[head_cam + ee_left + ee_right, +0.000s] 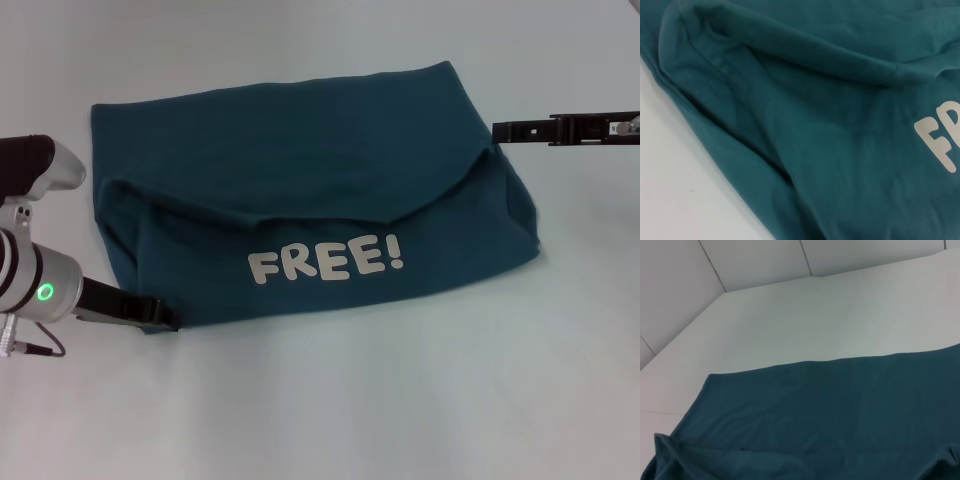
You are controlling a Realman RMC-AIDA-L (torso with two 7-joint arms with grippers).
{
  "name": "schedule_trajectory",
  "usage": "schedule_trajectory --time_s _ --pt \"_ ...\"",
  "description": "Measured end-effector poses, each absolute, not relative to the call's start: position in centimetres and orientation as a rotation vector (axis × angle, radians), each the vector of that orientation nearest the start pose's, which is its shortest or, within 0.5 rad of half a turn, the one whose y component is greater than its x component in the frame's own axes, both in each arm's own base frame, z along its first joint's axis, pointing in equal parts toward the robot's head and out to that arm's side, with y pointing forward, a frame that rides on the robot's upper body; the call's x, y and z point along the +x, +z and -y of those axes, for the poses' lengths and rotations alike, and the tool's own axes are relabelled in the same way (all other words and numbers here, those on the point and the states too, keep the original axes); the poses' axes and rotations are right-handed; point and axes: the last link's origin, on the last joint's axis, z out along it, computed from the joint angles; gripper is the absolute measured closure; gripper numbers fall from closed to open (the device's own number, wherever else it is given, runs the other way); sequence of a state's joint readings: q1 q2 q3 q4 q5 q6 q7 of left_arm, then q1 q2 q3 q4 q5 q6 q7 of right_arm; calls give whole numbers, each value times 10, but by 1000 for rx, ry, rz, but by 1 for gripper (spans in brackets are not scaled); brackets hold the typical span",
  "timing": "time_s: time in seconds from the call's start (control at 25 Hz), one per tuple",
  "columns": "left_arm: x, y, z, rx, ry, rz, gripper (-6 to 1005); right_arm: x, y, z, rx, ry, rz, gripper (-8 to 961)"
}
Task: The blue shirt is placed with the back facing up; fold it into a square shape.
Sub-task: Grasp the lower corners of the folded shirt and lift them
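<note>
Working on a white table. Across its middle, the shirt, wider than deep and already doubled: near part turned over so that the white "FREE!" print faces up, with a curved flap lapping down just above the lettering. Judging from that, past the first fold but short of a square (outline a lopsided oblong, left end bunched in soft ridges, right end puffed and rounded). Left to do, most likely: bring the sides in and flatten. At the near left corner of the cloth, touching its edge, the left tool; open or closed, cannot tell. At the far right edge, level with the flap's end, the right tool; likewise cannot tell.
</note>
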State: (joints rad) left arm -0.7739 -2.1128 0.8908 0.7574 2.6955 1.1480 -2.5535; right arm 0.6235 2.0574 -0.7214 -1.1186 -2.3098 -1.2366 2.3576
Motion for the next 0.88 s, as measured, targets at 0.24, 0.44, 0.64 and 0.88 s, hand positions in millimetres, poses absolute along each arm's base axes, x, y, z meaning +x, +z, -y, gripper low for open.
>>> schedule_trajectory --time_s 0.24,0.44,0.64,0.88 --pt "-254 -19 -407 -2219 144 1438 709 236 99 -417 -2118 437 -1200 42" --pt "-254 -20 -408 -2221 150 1417 888 239 101 -415 -2107 438 -1220 45" --pt "-254 -21 -409 -2219 149 1407 966 245 110 -407 -2084 411 -1267 48" --pt "-252 -23 -407 -2243 173 1383 964 256 123 -392 -2033 220 -1358 51"
